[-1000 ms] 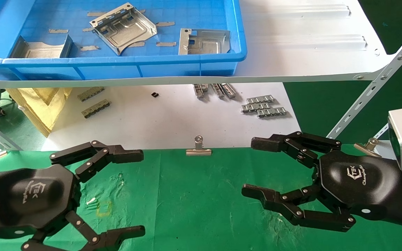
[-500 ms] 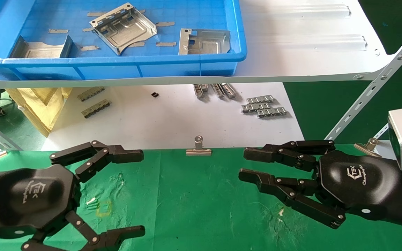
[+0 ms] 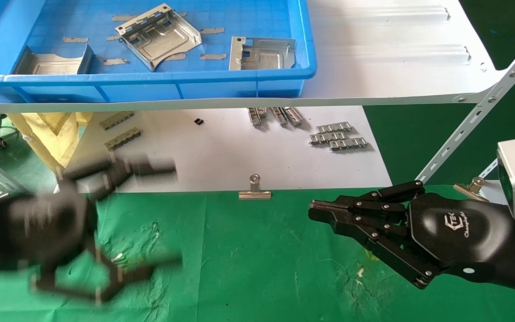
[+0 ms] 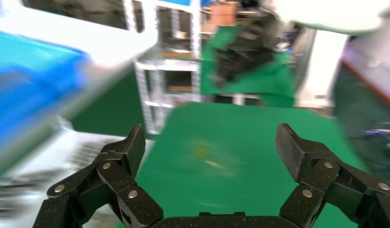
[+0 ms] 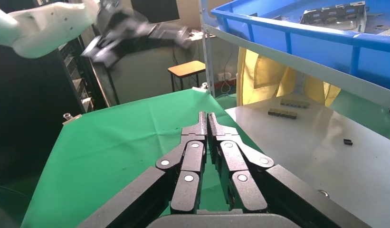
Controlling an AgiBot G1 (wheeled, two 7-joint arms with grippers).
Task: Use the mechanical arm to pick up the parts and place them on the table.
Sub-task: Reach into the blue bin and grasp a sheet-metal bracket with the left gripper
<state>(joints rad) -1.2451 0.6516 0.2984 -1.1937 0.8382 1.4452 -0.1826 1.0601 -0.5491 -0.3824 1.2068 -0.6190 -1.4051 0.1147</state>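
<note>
fingers of right gripper [image 3: 318, 210] pressed together above green table [image 3: 257, 259]; left gripper [image 3: 168, 214] spread apart, empty.

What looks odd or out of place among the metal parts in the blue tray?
In the blue tray, the middle part lies turned askew to the tray's sides, and the left part sits against the front wall. The right part lies flat and square. Nothing looks spilled.

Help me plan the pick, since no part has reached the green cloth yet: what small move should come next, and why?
Probably raise the open left gripper toward the blue bin on the white shelf. The three metal parts all lie there; the right gripper is shut empty above the green table.
</note>
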